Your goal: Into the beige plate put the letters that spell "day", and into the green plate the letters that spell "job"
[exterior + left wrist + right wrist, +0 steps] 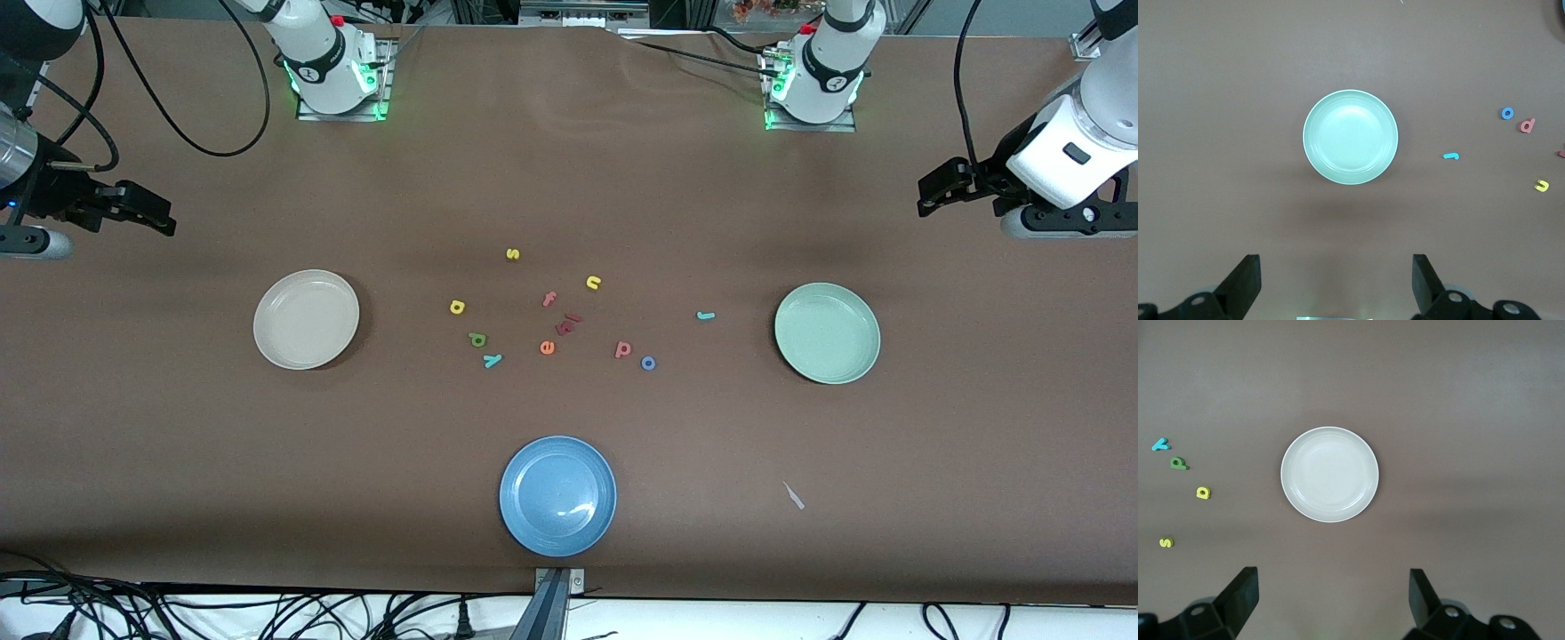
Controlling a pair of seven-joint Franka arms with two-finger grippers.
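Item: brown table, sorting not begun. Round cream-beige shallow plate [306, 319] sits toward the right arm's end, bare; round pale mint-green shallow plate [827, 333] sits toward the left arm's end, bare; round blue plate [557, 495] lies nearest the front camera, not wanted. Loose foam letters lie scattered between the two task plates. For "day": yellow a [457, 307], green d [478, 339] at its five o'clock in the front view, teal y [492, 360] just beside the d at five o'clock again. For "job": salmon-red b [623, 349], blue ring o [648, 362] just beside it at four o'clock, teal hook-shaped j [705, 315] apart at two o'clock, nearest the green plate. Surplus: yellow s [512, 254], yellow n [594, 283], salmon f [549, 299], orange e [547, 347]. Right gripper [1331, 600] hangs high over the table edge by the beige plate, fingers spread wide, empty, waiting. Left gripper [1335, 283] likewise by the green plate, fingers wide, empty. Done: nothing; left: all six letters.
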